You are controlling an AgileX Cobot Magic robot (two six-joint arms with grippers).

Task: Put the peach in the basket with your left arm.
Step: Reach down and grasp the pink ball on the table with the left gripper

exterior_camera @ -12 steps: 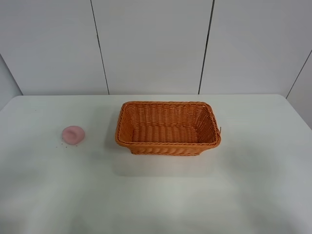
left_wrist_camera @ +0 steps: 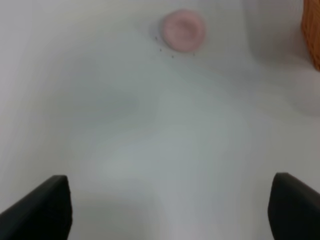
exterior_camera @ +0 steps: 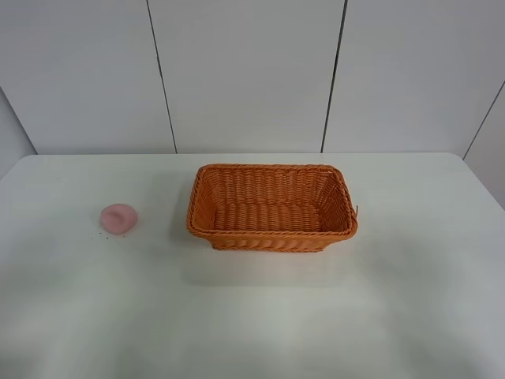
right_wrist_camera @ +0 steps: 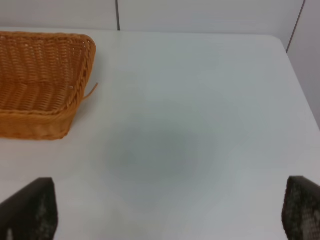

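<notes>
Nothing had shifted since half a second earlier: your small round pale pink peach (exterior_camera: 119, 218) sat on the white table (exterior_camera: 252, 316), well apart from the orange woven wicker basket (exterior_camera: 271, 234), while your left gripper (left_wrist_camera: 169, 207) hung spread wide, empty, grasp unstarted.

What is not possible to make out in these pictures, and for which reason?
1. Left hand and right hand: only dark fingertips show, cut off by the wrist views' edges. The exterior high view shows no arm.
2. Basket: the left wrist view cuts off all but a sliver.
3. Specks beside the peach: too small and blurred to identify.
4. Underside of the peach: hidden against the table.
</notes>
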